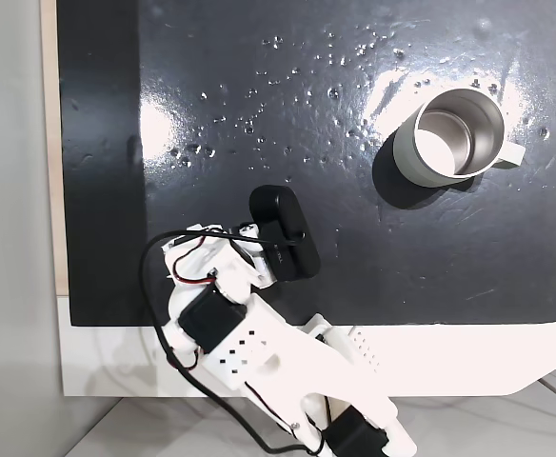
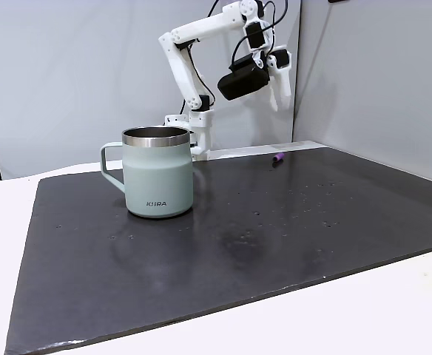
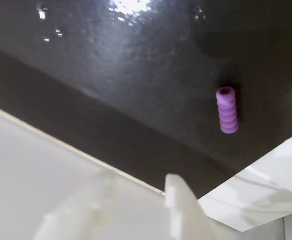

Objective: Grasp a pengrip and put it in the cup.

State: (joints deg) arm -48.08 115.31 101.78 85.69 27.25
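In the wrist view the gripper [image 3: 136,200] comes in from the bottom edge as two blurred white fingers, one sharper finger [image 3: 183,210] at centre and a softer one to its left, with a gap between them; the jaws stand apart and hold nothing. Above and to the right of them in that view the pengrip [image 3: 227,110], a small purple ribbed cylinder with an open end, lies on the black mat [image 3: 136,75] near the mat's edge, well clear of the fingers.

In the side-on fixed view the gripper [image 2: 281,92] hangs in the air at the far side of the table, pointing down, with the black camera block [image 2: 242,80] just to its left. The pengrip [image 2: 278,157] lies on the mat below it, close to the far edge. The white arm [image 2: 194,44] rises from its base at the far edge, behind the cup.

The cup [image 2: 157,174], pale grey-white with a steel rim and its handle to the left, stands upright on the mat in the near left part of this view, well apart from the pengrip. From above, the cup [image 1: 413,152] sits at the upper right of the mat, its shiny inside showing nothing in it.
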